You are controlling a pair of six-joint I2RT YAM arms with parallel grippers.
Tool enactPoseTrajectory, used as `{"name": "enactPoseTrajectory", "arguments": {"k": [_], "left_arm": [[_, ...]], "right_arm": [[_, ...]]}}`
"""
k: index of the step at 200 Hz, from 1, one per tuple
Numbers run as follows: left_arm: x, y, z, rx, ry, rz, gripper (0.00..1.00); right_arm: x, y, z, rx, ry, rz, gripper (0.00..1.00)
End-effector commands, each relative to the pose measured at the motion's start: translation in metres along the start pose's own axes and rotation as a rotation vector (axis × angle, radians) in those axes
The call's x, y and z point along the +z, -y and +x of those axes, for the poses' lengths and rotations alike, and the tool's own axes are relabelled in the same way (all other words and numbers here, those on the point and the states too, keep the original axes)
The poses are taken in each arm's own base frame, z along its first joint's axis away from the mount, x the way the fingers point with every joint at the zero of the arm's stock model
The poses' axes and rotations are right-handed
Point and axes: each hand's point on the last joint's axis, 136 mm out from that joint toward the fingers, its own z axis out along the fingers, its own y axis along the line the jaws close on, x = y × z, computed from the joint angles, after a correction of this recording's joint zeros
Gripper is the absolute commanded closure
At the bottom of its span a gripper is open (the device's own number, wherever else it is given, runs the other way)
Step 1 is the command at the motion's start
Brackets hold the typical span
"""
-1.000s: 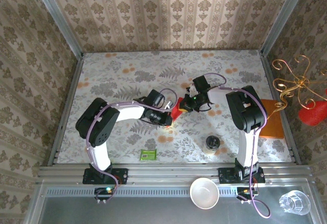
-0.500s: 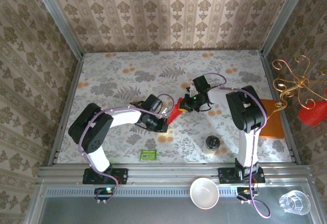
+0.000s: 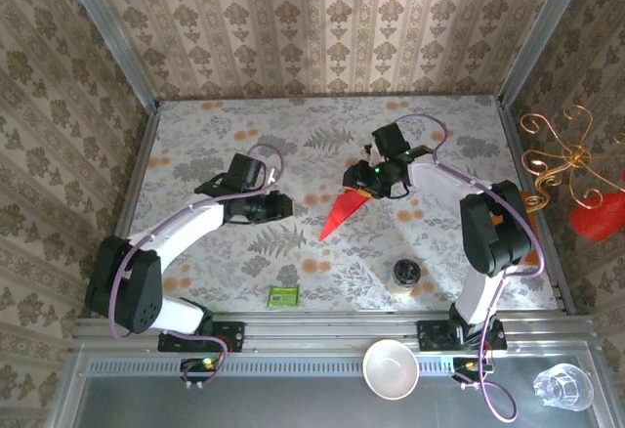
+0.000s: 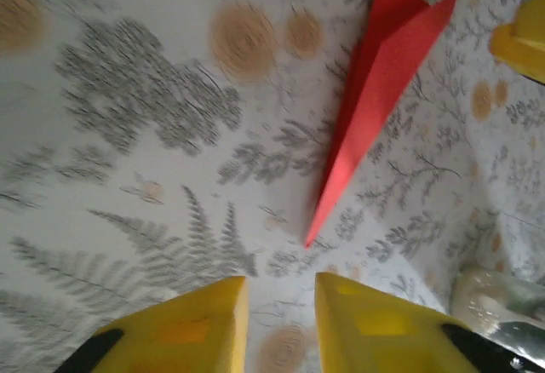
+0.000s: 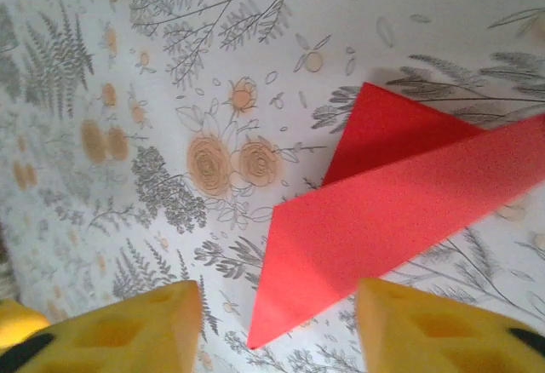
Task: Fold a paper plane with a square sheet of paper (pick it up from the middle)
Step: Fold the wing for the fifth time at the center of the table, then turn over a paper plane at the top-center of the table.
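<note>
The paper plane (image 3: 342, 215), a narrow bright red dart with a centre crease, lies flat on the flower-patterned table (image 3: 195, 145) near its middle, its nose pointing toward the near left and its wider tail toward the far right. In the left wrist view the plane (image 4: 375, 92) rests alone on the cloth, its tip a little ahead of the yellow fingers. The left gripper (image 3: 284, 206) hovers to the left of the plane and apart from it; its jaws (image 4: 281, 301) stand slightly parted with the printed cloth showing between them, holding nothing. The right gripper (image 3: 361, 186) hangs just over the plane's tail end; in its wrist view the jaws (image 5: 277, 318) are spread wide above the tail corner of the plane (image 5: 400, 228), which lies on the table, and they grip nothing. Nearer the arms' bases, a small jar with a dark top (image 3: 406, 275) stands to the near right of the plane, and a small green packet (image 3: 283, 296) lies near the table's front edge. A white bowl (image 3: 391, 369) sits on the metal ledge in front of the table.
</note>
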Motion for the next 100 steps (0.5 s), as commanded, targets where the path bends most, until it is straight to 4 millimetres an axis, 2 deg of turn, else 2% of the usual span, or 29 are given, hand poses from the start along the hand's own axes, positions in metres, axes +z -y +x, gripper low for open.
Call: {"name": "enactPoseTrajectory", "arguments": {"k": [1,25,53,73,100], "left_arm": [[-0.011,-0.029,-0.015,-0.081,0.082,-0.082,0.58],[-0.017,-0.051,-0.022,-0.119,0.126,-0.134,0.40],[-0.023,-0.072,-0.025,-0.137,0.177,-0.220,0.21],[-0.023,-0.078,-0.026,-0.142,0.195,-0.235,0.14],[-0.018,-0.083,-0.022,-0.136,0.181,-0.238,0.09]], "right_arm": [[-0.015,0.027,0.016,0.044,0.015,0.242,0.40],[-0.013,0.021,0.022,0.037,0.051,0.337,0.32],[-0.001,0.016,0.024,0.026,0.083,0.444,0.28],[0.009,0.015,0.024,0.017,0.096,0.505,0.26],[0.026,0.016,0.026,0.009,0.075,0.569,0.26]]}}
